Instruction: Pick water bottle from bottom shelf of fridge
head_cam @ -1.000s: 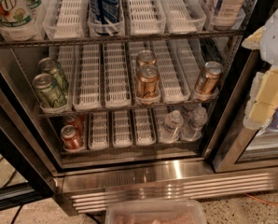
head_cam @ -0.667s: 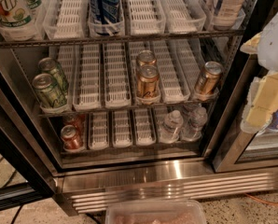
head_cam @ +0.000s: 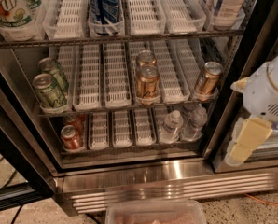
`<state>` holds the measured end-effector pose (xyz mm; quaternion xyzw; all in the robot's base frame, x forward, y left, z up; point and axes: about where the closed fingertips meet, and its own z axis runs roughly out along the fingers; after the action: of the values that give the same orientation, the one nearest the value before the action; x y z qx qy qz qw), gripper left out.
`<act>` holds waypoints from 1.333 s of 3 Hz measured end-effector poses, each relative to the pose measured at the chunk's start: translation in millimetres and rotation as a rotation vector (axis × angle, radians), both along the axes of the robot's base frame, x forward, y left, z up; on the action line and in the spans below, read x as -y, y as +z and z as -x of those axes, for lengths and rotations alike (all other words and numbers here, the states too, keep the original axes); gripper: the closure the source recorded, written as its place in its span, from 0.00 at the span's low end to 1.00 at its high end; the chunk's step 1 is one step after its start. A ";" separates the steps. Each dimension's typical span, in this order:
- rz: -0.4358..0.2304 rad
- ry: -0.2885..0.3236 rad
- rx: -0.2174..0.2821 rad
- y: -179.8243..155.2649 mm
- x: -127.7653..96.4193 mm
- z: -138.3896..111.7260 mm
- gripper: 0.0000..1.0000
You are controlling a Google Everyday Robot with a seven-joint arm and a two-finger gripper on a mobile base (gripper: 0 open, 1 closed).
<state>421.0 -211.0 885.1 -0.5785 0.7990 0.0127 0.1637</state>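
Gripper (head_cam: pixel 245 146): outside the fridge (head_cam: pixel 143 176), low at its right door frame; it stands wide open.
Water bottle (head_cam: pixel 170 126): upright toward the right end of the bottom shelf (head_cam: pixel 122 127), just beside a second bottle (head_cam: pixel 195 123), well apart from the gripper.
Red cans (head_cam: pixel 71 136): same shelf, left end.

The water bottle (head_cam: pixel 170 126), clear and ribbed with a white cap, stands upright toward the right of the bottom shelf (head_cam: pixel 121 129), with a second, similar bottle just beside it on its right. The shelf's white slotted lanes sit low in the open fridge (head_cam: pixel 176 183). The gripper (head_cam: pixel 246 143) hangs outside, well right of the bottle.
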 end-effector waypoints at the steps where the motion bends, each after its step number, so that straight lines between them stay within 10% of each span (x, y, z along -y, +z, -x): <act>1: -0.041 0.023 0.018 -43.3 -11.3 7.5 0.00; 2: -0.096 0.075 0.042 -115.8 -43.2 14.8 0.00; 4: -0.181 0.020 0.055 -149.2 -47.9 25.6 0.00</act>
<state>395.4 -163.1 735.9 -0.5693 0.7840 0.0708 0.2371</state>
